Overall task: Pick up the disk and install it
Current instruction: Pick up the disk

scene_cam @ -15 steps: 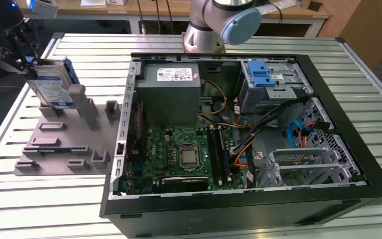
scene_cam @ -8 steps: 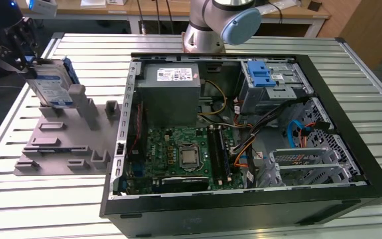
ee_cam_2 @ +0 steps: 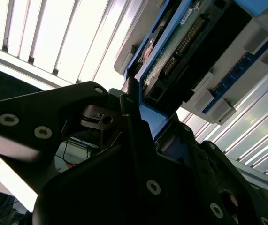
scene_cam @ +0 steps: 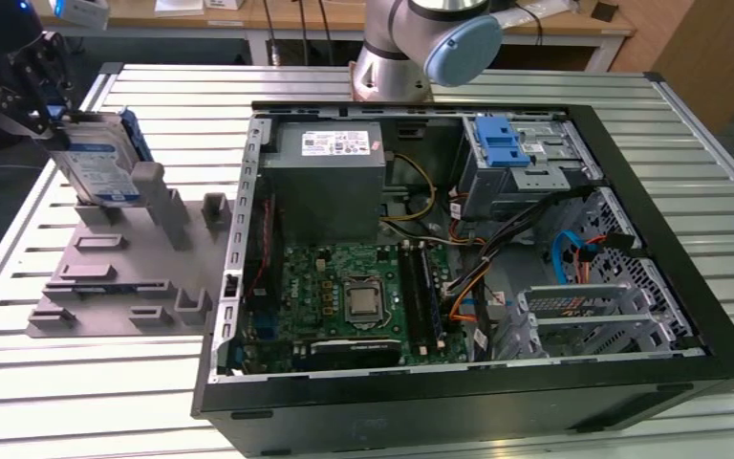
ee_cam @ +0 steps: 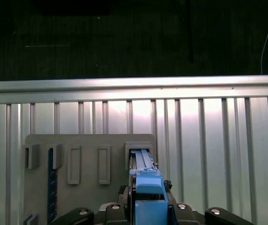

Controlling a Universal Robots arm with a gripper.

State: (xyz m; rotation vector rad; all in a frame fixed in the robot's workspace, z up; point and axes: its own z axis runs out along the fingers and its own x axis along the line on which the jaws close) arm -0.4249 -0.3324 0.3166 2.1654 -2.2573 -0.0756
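hand [scene_cam: 54, 113] clamping the disk [scene_cam: 97, 161] by its blue-framed top edge | disk standing upright in grey rack [scene_cam: 112, 287] | likely stiff, shock-sensitive

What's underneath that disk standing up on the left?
A grey slotted holder on the slatted table. The disk stands in or just above a slot; the holder's posts hide its lower edge.

disk [scene_cam: 97, 158]: silver drive, white-and-blue label, blue carrier. Stands on edge, slightly tilted, at the grey rack's [scene_cam: 125, 277] end slot.
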